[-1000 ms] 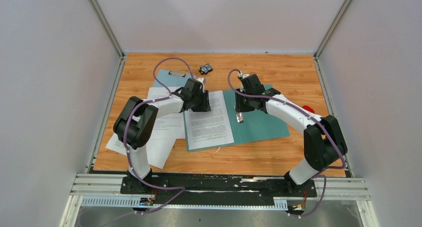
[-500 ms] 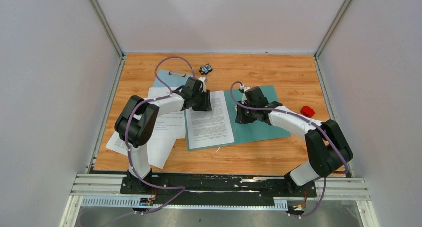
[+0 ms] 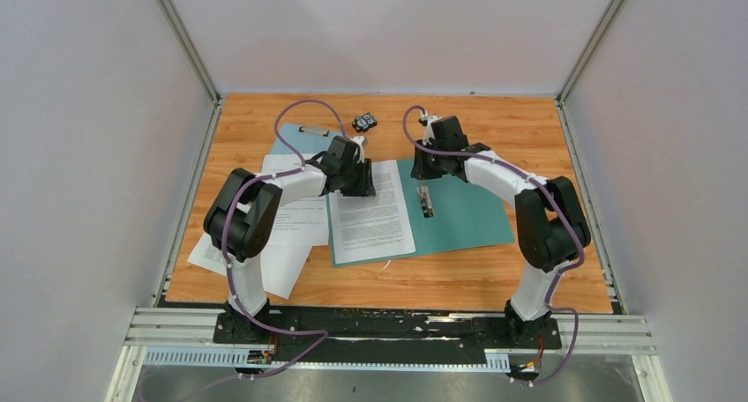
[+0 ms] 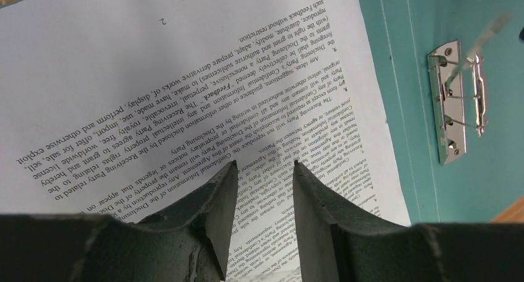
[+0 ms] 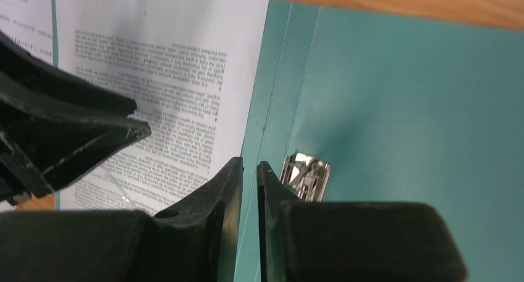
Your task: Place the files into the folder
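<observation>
The teal folder (image 3: 467,212) lies open on the table, with a metal clip (image 3: 426,201) near its spine. One printed sheet (image 3: 370,212) lies on its left cover. My left gripper (image 3: 362,183) is open, its jaws down over the far end of this sheet (image 4: 185,78), with nothing held. My right gripper (image 3: 423,171) is over the folder's far edge by the spine, jaws almost together and empty. The right wrist view shows the clip (image 5: 306,174) just past its fingers and the folder (image 5: 401,96). The left wrist view shows the clip (image 4: 457,102) with its lever raised.
More printed sheets (image 3: 282,234) lie spread at the left, partly over a pale blue clipboard (image 3: 295,137). A small black object (image 3: 364,122) sits at the back. The left gripper's fingers (image 5: 62,127) show close to the right gripper.
My right gripper dipped to the metal clip, then lifted and moved back to the folder's far edge. The left gripper and the sheet have not moved.
</observation>
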`<action>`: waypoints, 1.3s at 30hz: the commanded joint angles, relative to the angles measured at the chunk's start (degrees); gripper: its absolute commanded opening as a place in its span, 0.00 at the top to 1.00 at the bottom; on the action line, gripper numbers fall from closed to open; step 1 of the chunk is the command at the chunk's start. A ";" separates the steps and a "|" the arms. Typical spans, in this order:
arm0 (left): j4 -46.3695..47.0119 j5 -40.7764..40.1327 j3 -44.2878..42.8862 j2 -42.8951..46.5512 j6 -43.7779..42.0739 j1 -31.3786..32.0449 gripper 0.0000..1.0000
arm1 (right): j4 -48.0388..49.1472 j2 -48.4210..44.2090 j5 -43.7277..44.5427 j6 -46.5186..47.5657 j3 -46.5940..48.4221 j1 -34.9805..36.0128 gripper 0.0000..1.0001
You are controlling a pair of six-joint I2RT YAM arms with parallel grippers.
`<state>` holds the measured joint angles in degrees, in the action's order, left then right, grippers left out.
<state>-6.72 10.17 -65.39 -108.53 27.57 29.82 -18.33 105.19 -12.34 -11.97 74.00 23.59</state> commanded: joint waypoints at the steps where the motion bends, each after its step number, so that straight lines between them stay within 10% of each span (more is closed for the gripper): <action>1: -4.66 -1.69 -1.55 0.12 -2.33 -0.03 0.52 | -1.91 2.53 -4.37 3.08 7.90 -0.68 0.81; 12: -17.91 -12.40 -11.79 9.72 -4.66 -1.80 0.36 | -4.61 -1.54 -6.68 1.14 11.14 0.03 0.51; 21: -27.57 -21.28 -8.35 19.42 -6.03 -17.48 0.18 | -1.07 -2.13 -8.51 -2.18 11.85 5.26 0.28; 32: -24.20 -1.26 -14.33 9.67 -13.13 -39.84 0.19 | 2.96 8.51 -8.86 -5.80 20.73 12.29 0.31; 39: -27.28 7.03 -26.81 -6.39 -15.14 -43.01 0.24 | 2.09 11.44 -9.48 -3.35 22.04 12.53 0.31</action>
<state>-32.99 10.68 -87.13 -110.50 14.81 -12.64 -17.67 115.98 -21.21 -16.40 93.71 36.51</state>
